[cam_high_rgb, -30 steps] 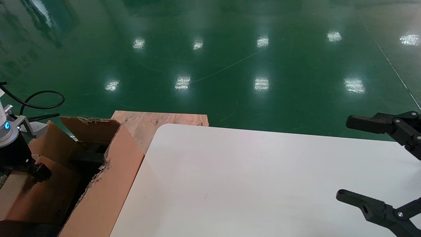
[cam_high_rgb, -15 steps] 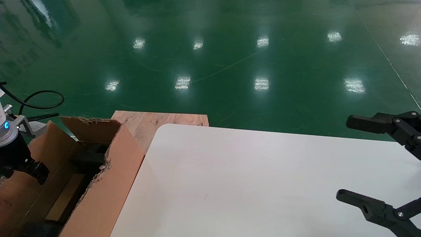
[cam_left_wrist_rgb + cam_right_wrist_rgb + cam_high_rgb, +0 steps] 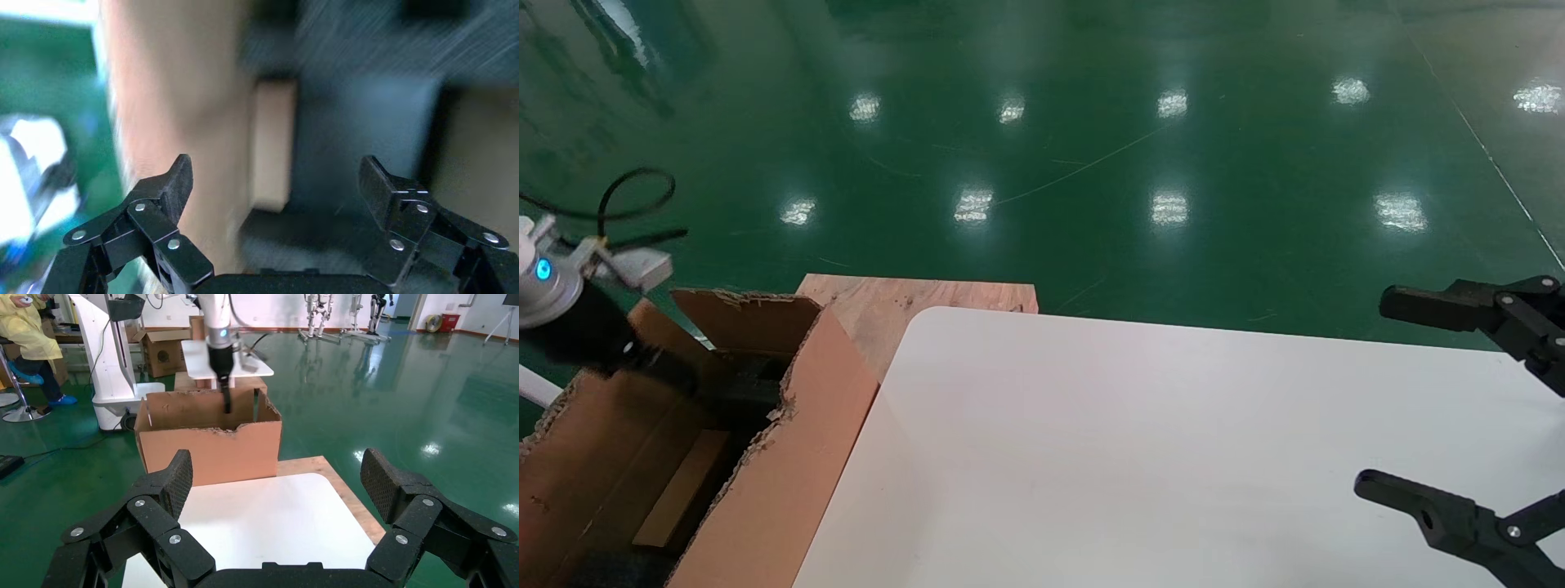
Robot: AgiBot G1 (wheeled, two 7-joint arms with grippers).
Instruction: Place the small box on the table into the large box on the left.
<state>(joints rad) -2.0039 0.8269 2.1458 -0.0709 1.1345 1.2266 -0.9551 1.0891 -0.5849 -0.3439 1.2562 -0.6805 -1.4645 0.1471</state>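
Right gripper parked over the counter's near right part, jaws wide, nothing between them. Counter's left edge runs just beside the large box; torn flap rims ragged. Small box lies low inside the carton, against its dark floor. Left gripper above the carton's far left rim, jaws wide, empty. Wooden board beyond; green floor open behind.

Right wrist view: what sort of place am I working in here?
Likely a robotics lab or test hall: glossy green floor, humanoid robots standing along the far wall, and a white machine stand beside more cartons.
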